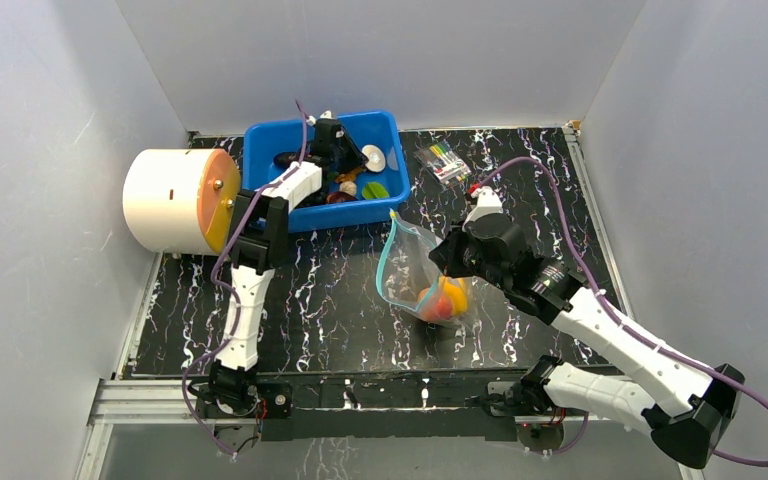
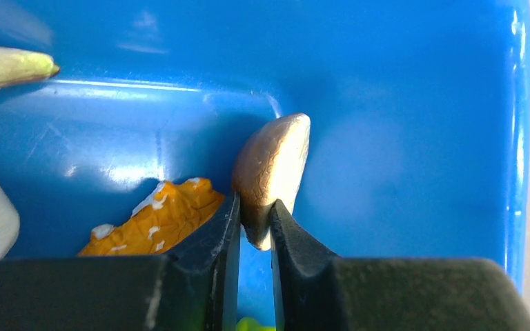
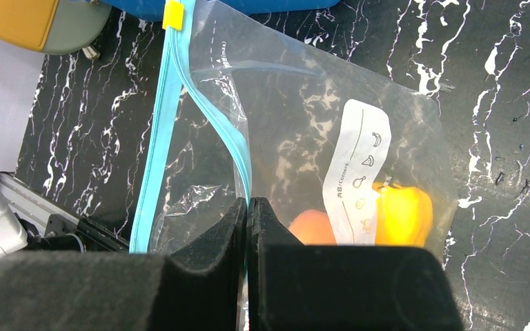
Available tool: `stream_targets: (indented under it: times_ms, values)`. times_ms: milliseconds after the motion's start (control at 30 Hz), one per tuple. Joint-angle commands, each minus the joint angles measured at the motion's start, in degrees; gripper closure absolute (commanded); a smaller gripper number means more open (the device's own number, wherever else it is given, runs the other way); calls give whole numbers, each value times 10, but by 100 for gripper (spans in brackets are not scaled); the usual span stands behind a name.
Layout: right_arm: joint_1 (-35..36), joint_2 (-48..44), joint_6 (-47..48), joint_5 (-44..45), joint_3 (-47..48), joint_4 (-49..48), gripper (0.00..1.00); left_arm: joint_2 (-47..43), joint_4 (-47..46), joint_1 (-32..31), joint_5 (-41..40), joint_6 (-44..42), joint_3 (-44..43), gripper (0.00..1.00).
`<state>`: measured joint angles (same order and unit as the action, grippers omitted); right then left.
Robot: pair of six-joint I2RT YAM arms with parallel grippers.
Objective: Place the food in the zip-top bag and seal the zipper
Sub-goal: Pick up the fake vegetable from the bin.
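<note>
Fingers of the left hand (image 2: 254,207) pinch a tan food piece (image 2: 272,165) inside the blue bin (image 2: 421,103). Right wrist view: the right hand (image 3: 248,205) is clamped on the zipper (image 3: 157,138) of the zip-top bag (image 3: 283,117), which contains a yellow pepper (image 3: 404,214) and an orange fruit (image 3: 310,227). Top view: the bag sits on the tabletop (image 1: 340,310), just in front of the bin.

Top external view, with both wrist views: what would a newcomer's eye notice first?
The bright blue bin at the back of the table stands out, where the left gripper pinches a tan toy food. Right of centre, the right gripper grips the clear zip-top bag by its teal zipper, with orange and yellow food already inside.
</note>
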<state>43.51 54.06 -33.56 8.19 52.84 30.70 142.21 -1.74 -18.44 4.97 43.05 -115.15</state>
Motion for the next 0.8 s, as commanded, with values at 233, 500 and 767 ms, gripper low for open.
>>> stream_targets:
  times_ms: [233, 500, 767]
  values:
    - [2, -32, -9, -1, 23, -7, 100, -146, -62, 4, 26, -46, 110, 100]
    - [3, -43, -10, 9, 30, 17, 100, -230, -76, 4, 24, -66, 183, 100]
    - [2, -54, -24, -3, 39, 24, 100, -351, -74, 4, 20, -86, 283, 100]
